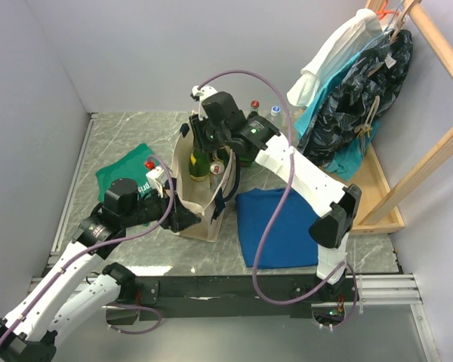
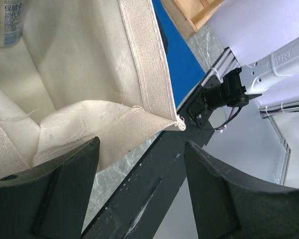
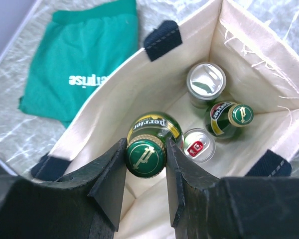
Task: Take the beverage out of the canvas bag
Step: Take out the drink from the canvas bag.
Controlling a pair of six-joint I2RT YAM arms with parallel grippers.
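Note:
The cream canvas bag (image 1: pixel 205 226) stands upright in the middle of the table with its mouth open. My right gripper (image 3: pixel 145 149) hangs over the mouth, shut on the cap of a green Perrier bottle (image 3: pixel 152 124), which is upright and still within the bag's walls (image 3: pixel 114 94). From above, that gripper (image 1: pixel 204 142) sits over the bottle (image 1: pixel 198 166). Deeper inside are a silver can (image 3: pixel 206 82), a second green bottle (image 3: pixel 229 118) and a red-tabbed can (image 3: pixel 198 145). My left gripper (image 2: pixel 139 149) is open at the bag's near upper rim, one finger (image 2: pixel 74 164) against the canvas.
A green cloth with white lettering (image 1: pixel 124 175) lies left of the bag and a flat blue cloth (image 1: pixel 281 226) lies to its right. Two bottles (image 1: pixel 264 111) stand behind the bag. A wooden rack with hanging clothes (image 1: pixel 362 90) fills the far right corner.

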